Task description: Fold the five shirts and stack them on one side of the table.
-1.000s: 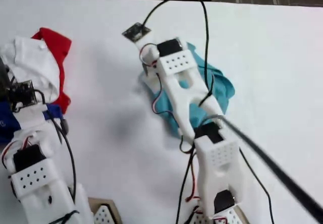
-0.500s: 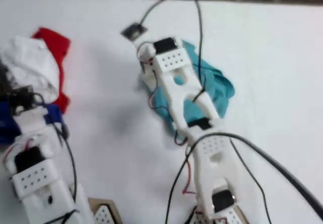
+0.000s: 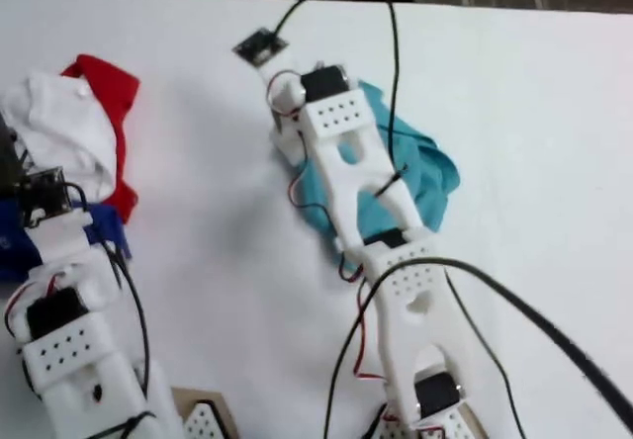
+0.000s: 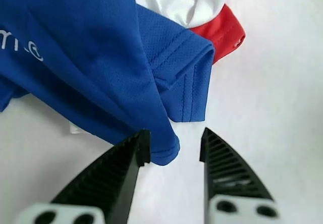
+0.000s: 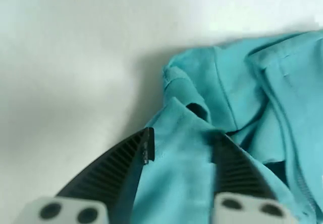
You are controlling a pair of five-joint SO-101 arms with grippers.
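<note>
Not much of the job looks done yet. A crumpled teal cloth shirt (image 3: 427,167) is seen lying in a bunch near the middle of the white table (image 3: 554,93), and no neat fold can be made out in it. The right gripper (image 5: 181,144) is held low over one edge of this shirt. Its jaws are apart, with a bump of teal cloth between them. As far as can be told, the cloth is not pinched tight yet.

At the left side of the table, three more shirts are heaped together. A soft white shirt (image 3: 59,128) is laid on top of a bright red shirt (image 3: 117,88). A dark blue mesh shirt (image 4: 75,57) is found just beside them, touching them. These are piled, but they look rumpled and not folded flat. The left gripper (image 4: 173,146) is set at a corner of the blue shirt, with its jaws open and the hem between them.

Four shirts can be counted. It is judged that the folding of each one and the tidy stack are left to be done.
</note>
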